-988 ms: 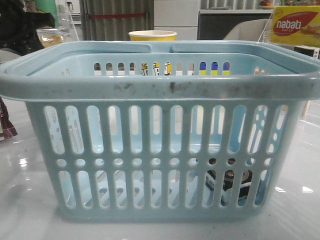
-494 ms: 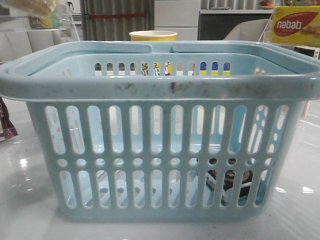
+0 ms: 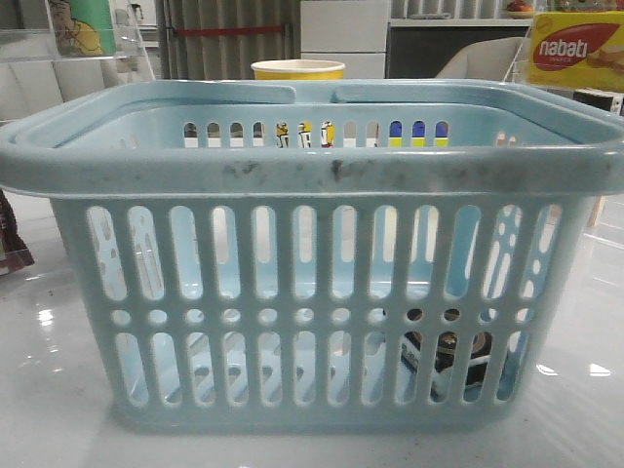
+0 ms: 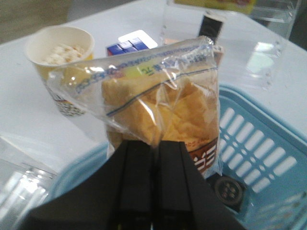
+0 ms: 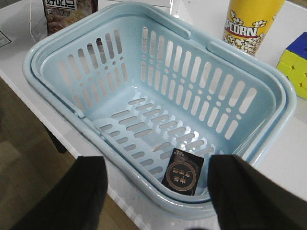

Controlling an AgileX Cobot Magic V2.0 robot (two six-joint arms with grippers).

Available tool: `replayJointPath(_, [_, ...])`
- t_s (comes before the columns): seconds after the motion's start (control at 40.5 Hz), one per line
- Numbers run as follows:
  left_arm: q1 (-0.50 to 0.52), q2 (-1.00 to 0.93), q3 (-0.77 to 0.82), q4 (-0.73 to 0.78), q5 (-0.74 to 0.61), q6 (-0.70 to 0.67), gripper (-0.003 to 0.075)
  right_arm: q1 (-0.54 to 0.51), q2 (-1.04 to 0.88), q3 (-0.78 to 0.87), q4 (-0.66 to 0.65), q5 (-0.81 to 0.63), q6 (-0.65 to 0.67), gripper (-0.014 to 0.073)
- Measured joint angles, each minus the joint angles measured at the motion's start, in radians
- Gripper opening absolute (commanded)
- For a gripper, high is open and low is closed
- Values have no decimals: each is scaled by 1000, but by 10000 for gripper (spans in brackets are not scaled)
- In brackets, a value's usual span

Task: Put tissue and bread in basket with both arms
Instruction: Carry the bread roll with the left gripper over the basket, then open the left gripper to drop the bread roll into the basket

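Front view: your basket [image 3: 312,253] fills the frame, its long axis running 9 to 3 o'clock; the tissue [image 3: 448,356] lies flat at the floor's 5 o'clock corner.

Left wrist view: your left gripper [image 4: 154,158] is clamped on the bread [image 4: 158,100], which stands upright above the basket.

Right wrist view: your right gripper [image 5: 156,187] is spread wide and empty above the tissue.

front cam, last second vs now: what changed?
The dark arm shape and the clear pack of golden bread seen at the upper left a second ago rose and left the front view; the left tool is shut on that pack in its wrist view. Unchanged: the pale blue slotted basket, the small dark tissue pack on its floor, and the yellow box.
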Motion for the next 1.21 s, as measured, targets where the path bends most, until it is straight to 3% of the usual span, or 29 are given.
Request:
replayJointPath(0.148, [-88,15,99,0,-28,13,92,0,0,0,0,0,0,552])
replayJointPath(0.321, [-114,90,170,0,-91,15,106,0,0,0,0,0,0,552])
replayJointPath(0.42, [-114,156,176,0,-109,15,195,0,0,0,0,0,0,552])
replayJointPath(0.568, [-114,227,176,0,-132,15,409,0,0,0,0,0,0,552])
replayJointPath(0.642, [-114,242,176,0,-135,15,454,0,0,0,0,0,0,552])
replayJointPath(0.79, [-114,239,172,19,-131,15,454,0,0,0,0,0,0,552])
replayJointPath(0.938, [-114,190,132,64,-42,15,454,0,0,0,0,0,0,552])
replayJointPath(1.21, [-114,-48,104,82,121,17,454,0,0,0,0,0,0,552])
